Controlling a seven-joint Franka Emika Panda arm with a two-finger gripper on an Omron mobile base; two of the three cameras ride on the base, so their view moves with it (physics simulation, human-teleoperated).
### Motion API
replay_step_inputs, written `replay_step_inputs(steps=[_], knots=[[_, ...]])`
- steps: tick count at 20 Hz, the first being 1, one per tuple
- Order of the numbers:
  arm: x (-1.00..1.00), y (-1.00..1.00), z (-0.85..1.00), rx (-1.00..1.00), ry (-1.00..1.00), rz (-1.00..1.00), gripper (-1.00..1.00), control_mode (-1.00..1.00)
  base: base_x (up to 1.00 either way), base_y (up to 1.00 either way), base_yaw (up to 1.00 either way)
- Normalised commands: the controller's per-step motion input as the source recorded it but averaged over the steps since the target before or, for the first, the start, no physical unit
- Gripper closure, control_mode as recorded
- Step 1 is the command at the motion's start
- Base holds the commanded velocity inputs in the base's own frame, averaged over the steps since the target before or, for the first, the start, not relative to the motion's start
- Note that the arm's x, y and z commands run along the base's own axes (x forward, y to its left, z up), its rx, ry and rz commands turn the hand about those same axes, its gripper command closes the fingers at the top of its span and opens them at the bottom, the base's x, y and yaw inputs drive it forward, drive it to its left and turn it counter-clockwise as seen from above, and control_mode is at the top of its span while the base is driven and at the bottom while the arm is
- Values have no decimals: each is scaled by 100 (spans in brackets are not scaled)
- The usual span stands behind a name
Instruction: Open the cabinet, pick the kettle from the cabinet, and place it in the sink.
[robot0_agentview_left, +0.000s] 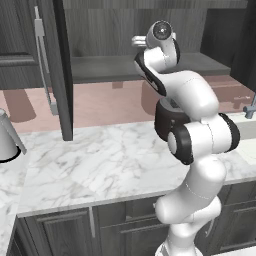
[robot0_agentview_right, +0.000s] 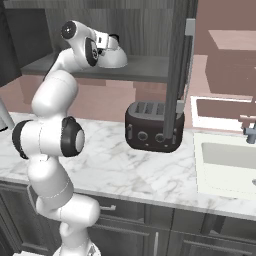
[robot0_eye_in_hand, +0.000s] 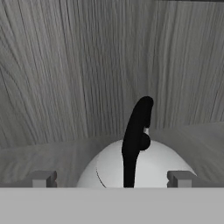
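Kettle sat on the lower shelf of the cabinet, doors already swung wide; right door hung edge-on in front of the toaster in the right base view. Body read as a squat silver-grey dome with a thin black loop handle arching over the top.

Handling, as judged: rigid metal shell, smooth and rounded, so likely slippery if pinched across the dome. Probably light if empty; contents could not be told. Not fragile. The loop handle looked the sensible place to take hold, being narrow, stiff and centred over the weight, so the kettle should hang level from it.

Pincer stood released, jaws spread to their full width, nothing between them. Fingertips showed on either side of the dome in the hand view, with the handle rising roughly midway between them, edge-on to the camera. Pincer was just above and very near the kettle; whether the tips touched the shell could not be told. In the right base view the hand sat directly over the kettle inside the cabinet opening.

Sink lay well apart to the right, across the marble counter.
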Motion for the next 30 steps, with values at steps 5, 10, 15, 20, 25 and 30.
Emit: replay_step_inputs(steps=[5, 10, 15, 20, 25, 30], knots=[[5, 0, 5, 0, 0, 0, -100, -100, 0, 0, 0], [7, 0, 1, 0, 0, -1, -100, -100, 0, 0, 0], [10, 0, 0, 0, 0, -2, -100, -100, 0, 0, 0], [12, 0, 0, 0, 0, -1, -100, -100, 0, 0, 0], [10, 0, 0, 0, 0, 0, -100, -100, 0, 0, 0], [6, 0, -1, 0, 2, 0, 100, -100, 0, 0, 0]])
